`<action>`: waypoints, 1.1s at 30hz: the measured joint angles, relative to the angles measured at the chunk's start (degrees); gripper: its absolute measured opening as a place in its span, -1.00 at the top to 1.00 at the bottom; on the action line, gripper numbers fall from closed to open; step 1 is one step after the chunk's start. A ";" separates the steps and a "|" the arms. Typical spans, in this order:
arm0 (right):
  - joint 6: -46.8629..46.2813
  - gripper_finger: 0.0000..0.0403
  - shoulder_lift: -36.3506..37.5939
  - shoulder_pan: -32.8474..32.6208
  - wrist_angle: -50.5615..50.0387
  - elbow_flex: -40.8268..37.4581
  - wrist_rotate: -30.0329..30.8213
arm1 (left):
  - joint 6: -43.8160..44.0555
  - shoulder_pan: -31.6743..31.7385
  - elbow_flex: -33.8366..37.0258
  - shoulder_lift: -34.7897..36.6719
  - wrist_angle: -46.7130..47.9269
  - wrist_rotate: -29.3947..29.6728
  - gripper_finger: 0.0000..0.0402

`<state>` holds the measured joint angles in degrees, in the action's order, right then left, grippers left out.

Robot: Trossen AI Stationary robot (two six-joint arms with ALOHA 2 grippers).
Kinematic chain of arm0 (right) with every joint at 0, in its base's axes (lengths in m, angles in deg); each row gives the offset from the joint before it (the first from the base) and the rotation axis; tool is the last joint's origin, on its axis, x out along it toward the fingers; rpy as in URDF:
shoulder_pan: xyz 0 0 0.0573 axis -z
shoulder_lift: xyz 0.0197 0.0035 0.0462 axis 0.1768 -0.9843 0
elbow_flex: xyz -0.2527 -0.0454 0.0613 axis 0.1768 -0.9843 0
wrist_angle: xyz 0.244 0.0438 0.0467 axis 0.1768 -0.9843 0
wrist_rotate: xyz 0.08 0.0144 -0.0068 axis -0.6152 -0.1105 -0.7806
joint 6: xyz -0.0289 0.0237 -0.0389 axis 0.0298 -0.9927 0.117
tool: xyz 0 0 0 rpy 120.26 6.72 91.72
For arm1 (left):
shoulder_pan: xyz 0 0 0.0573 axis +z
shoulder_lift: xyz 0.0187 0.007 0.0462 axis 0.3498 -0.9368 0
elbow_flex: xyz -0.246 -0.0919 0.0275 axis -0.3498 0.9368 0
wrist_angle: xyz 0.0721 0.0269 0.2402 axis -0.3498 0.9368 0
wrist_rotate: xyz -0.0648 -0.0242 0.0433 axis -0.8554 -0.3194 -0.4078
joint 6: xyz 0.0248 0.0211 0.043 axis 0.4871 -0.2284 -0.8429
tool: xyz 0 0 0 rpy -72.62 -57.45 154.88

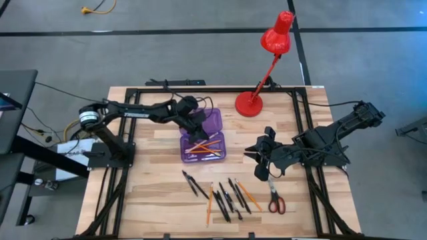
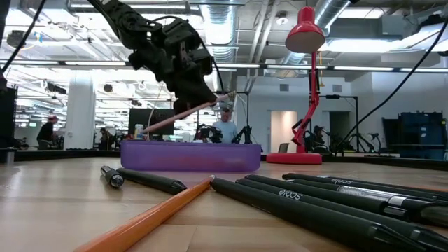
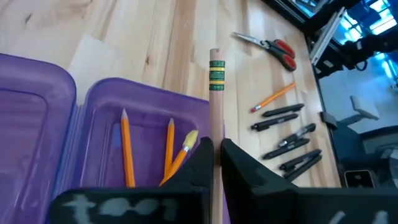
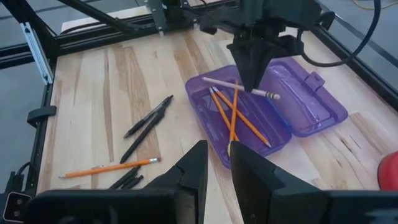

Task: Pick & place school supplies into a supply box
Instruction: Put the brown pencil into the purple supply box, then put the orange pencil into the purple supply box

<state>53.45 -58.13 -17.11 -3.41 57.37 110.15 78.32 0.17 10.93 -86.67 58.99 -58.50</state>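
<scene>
The purple supply box (image 1: 203, 145) lies open on the table, its lid (image 1: 211, 121) folded back toward the far edge. Several orange pencils (image 4: 231, 115) lie inside it. My left gripper (image 1: 199, 130) hangs over the box, shut on a pale pencil (image 3: 216, 93). Black pens (image 1: 228, 195), two orange pencils (image 1: 209, 204) and the red-handled scissors (image 1: 275, 200) lie loose on the near part of the table. My right gripper (image 1: 261, 159) hovers open to the right of the box, over bare wood, holding nothing. My left gripper pinches the pale pencil's shaft (image 3: 216, 146) between its two fingers, tilted well off straight down, with the fingers across the shaft. The eraser end with its green band (image 3: 216, 67) sticks out ahead. The pencil (image 2: 192, 110) is lifted clear above the box and slants.
A red desk lamp (image 1: 275, 40) stands with its round base (image 1: 250, 104) near the far edge, right of the box. A black frame (image 1: 303, 127) borders the table. Bare wood lies left of the box and between the box and the loose pens.
</scene>
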 joint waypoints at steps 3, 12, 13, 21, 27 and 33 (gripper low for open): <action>0.01 0.69 0.00 0.00 -0.06 0.00 0.00 | -0.64 -0.02 0.00 -0.01 0.02 0.95 0.97; 0.02 0.69 0.00 0.00 -0.62 0.00 -0.02 | -2.94 -0.07 0.00 -0.01 0.09 6.77 0.81; 0.02 0.69 0.00 0.00 -0.62 0.00 -0.02 | -2.94 -0.09 0.00 -0.01 0.10 6.77 0.79; 0.02 0.69 0.00 0.04 -0.61 0.00 -0.01 | -2.97 -0.09 0.00 -0.01 0.11 6.76 0.69; -0.03 0.69 0.00 0.04 -0.63 0.00 -0.02 | -3.28 -0.09 0.00 0.15 0.20 5.18 0.69; -8.66 0.69 0.02 0.04 -2.45 -2.90 -3.04 | -4.99 -1.76 0.00 4.95 2.19 3.86 0.69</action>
<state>44.79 -58.11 -17.06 -5.86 54.47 107.11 73.33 -1.59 10.93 -81.72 61.19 -54.64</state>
